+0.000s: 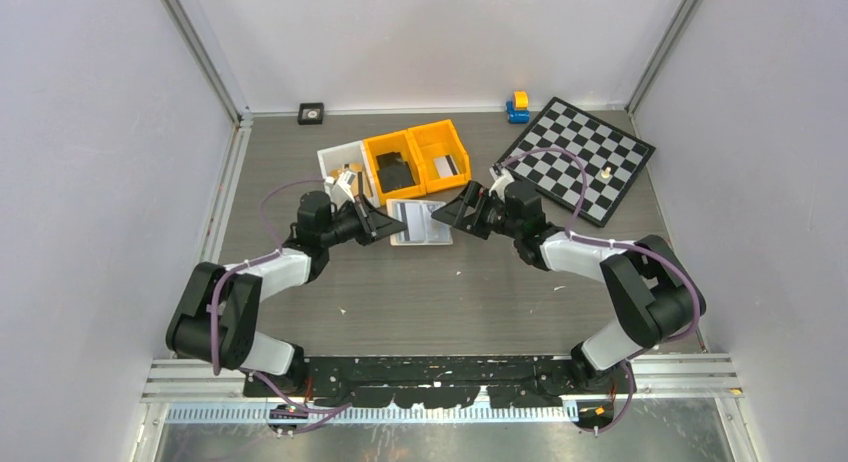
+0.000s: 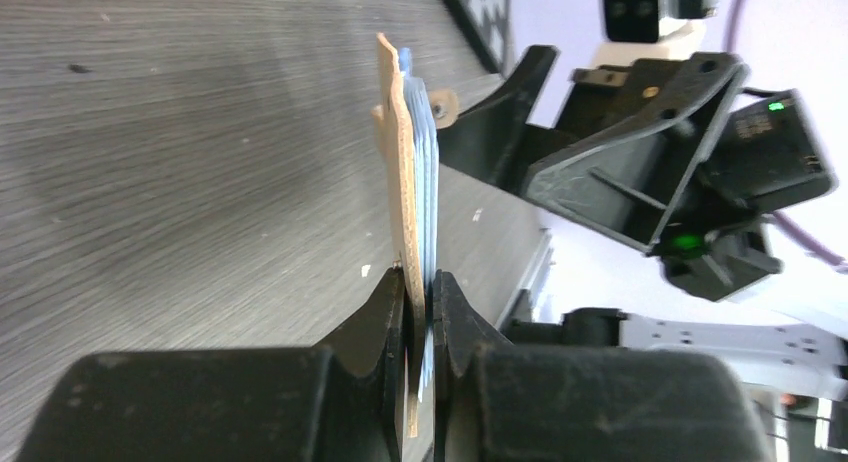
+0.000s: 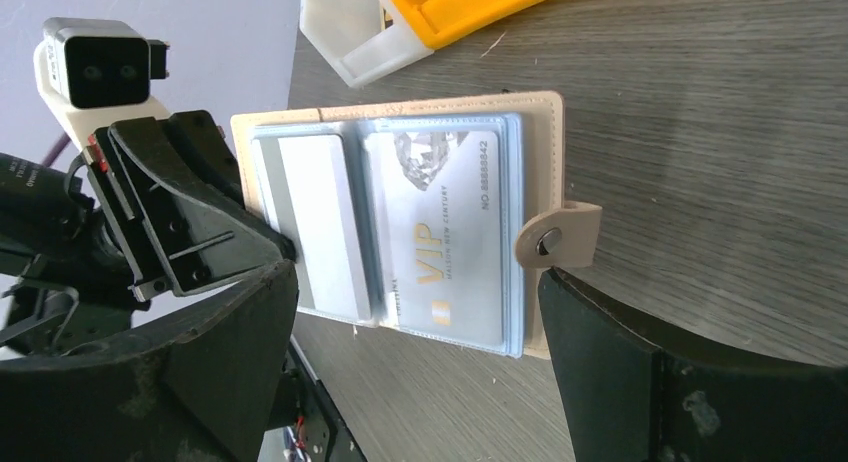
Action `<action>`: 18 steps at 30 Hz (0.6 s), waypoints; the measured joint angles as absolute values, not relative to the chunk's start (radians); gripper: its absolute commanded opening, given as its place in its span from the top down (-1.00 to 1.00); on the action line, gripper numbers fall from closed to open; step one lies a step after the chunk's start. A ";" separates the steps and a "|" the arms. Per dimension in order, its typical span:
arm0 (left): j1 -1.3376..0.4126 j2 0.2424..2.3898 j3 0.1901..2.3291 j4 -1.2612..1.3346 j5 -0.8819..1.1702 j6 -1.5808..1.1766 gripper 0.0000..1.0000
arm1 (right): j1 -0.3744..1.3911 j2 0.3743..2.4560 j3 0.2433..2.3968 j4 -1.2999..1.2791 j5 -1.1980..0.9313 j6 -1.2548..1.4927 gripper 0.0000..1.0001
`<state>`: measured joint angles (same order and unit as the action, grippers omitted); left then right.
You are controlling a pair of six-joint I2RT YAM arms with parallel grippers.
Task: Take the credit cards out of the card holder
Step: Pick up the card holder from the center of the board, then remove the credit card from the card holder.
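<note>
Two cards sit inside the beige bifold card holder [image 3: 545,132]: a silver "VIP" plastic card [image 3: 445,232] in the clear pocket on the snap-tab side, and a white card with a grey stripe [image 3: 320,222] in the pocket nearer the left hand [image 1: 385,222]. Left hand is clamped tight on the holder's left edge. The holder lies open and level over the grey wood-grain worktop [image 1: 440,302]; it's lifted.

Right hand [image 1: 452,214] has its jaws spread wide with nothing in them, at the tab edge.

Room:
- Bare worktop from the holder to the arm bases.
- Three bins just behind the holder.
- Folding chessboard [image 1: 580,157] at far right.
- Grey enclosure walls [image 1: 100,132] left, back and right.

Bins:
- White plastic bin [image 1: 330,160]: contents unclear.
- Middle orange bin [image 1: 375,152]: flat black item [image 1: 395,170].
- Right orange bin [image 1: 455,137]: light card with a dark stripe [image 1: 447,165].
</note>
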<state>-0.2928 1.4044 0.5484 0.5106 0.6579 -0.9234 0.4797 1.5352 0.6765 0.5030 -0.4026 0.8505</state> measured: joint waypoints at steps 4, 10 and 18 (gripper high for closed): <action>-0.265 1.465 0.509 0.706 0.727 -1.044 1.00 | 0.480 1.569 0.677 0.519 -0.422 0.868 -0.89; -0.252 1.479 0.500 0.864 0.771 -1.126 1.00 | 0.479 1.573 0.677 0.480 -0.398 0.862 -0.77; -0.247 1.479 0.487 0.925 0.783 -1.153 1.00 | 0.471 1.573 0.657 0.590 -0.449 0.899 -0.26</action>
<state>-0.2470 1.4788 0.4873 0.9249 0.7834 -1.1534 0.4706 1.5726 0.6567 0.5903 -0.4488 0.8993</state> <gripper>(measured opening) 0.086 0.710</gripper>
